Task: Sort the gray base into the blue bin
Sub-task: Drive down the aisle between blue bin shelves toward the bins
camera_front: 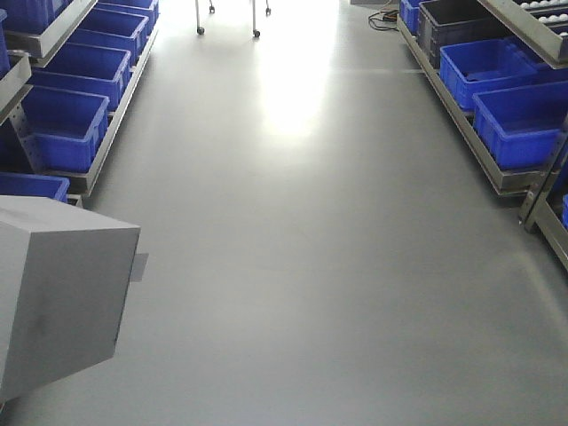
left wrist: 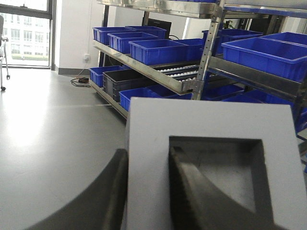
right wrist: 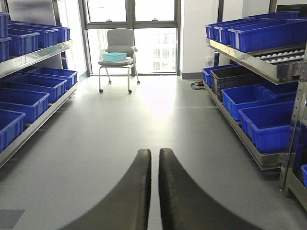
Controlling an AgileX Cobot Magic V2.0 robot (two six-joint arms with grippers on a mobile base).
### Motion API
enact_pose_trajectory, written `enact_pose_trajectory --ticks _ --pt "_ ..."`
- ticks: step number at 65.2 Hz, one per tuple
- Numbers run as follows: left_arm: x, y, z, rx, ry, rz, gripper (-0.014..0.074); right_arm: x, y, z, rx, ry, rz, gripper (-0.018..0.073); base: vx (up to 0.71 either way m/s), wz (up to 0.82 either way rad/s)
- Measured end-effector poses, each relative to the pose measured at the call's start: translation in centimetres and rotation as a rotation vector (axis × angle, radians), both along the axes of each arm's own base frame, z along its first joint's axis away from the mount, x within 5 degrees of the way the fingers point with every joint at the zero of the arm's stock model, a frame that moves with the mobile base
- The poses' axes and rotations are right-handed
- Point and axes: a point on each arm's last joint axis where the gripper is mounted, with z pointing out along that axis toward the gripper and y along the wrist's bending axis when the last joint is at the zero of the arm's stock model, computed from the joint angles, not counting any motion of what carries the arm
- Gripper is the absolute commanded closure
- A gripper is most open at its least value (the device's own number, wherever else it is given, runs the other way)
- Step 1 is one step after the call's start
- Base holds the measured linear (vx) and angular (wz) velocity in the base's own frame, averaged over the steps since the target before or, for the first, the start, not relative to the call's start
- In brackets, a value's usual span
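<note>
The gray base (left wrist: 211, 120) fills the lower right of the left wrist view, its square recess facing the camera. My left gripper (left wrist: 146, 153) is shut on the base's thick left border, with one finger outside the block and the other inside the recess. In the front view the gray base (camera_front: 62, 293) hangs at the lower left above the floor, and no gripper shows there. My right gripper (right wrist: 154, 152) is shut with nothing between its fingers, pointing down the aisle. Several blue bins (camera_front: 524, 146) sit on racks on both sides; I cannot tell which is the task's blue bin.
Metal racks (camera_front: 484, 164) line both sides of the grey floor aisle. A dark grey bin (right wrist: 235, 76) stands on the right rack. At the far end by the windows is a chair (right wrist: 117, 45) with a teal box on it.
</note>
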Motion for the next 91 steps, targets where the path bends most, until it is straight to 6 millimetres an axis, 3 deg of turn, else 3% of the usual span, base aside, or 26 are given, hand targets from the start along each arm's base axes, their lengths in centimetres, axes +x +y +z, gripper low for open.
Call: enact_pose_trajectory --ticks 57,91 --pt "0.00 0.00 0.00 0.000 0.000 0.000 0.0593 0.00 0.00 0.00 0.000 0.000 0.000 0.0564 0.38 0.05" --pt "0.00 0.00 0.00 0.000 0.000 0.000 0.0593 0.00 0.00 0.00 0.000 0.000 0.000 0.0564 0.28 0.55"
